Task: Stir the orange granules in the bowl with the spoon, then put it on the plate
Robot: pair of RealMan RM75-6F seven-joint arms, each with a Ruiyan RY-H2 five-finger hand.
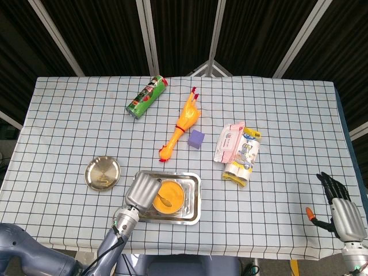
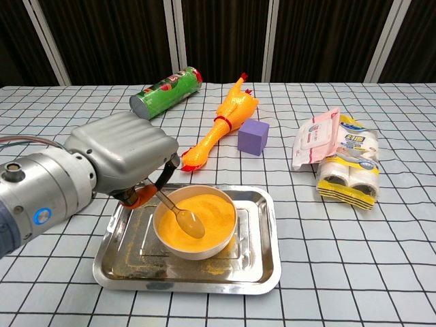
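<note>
The left hand (image 2: 126, 160) grips the metal spoon (image 2: 178, 214) by its handle, angled down so the spoon's head lies in the orange granules (image 2: 199, 212), which suits stirring. Those granules fill the round white bowl (image 2: 195, 249), and the bowl sits inside a rectangular steel tray (image 2: 263, 269), probably there to catch spills; a little orange dust lies on the tray floor. The small round metal plate (image 1: 103, 173) waits on the checked bench (image 1: 287, 115) just left of the tray, close by for setting the spoon down later. By my reading the stirring step is under way. The right hand (image 1: 340, 202) rests at the bench's near right edge, fingers apart and holding nothing, well away from the work.
</note>
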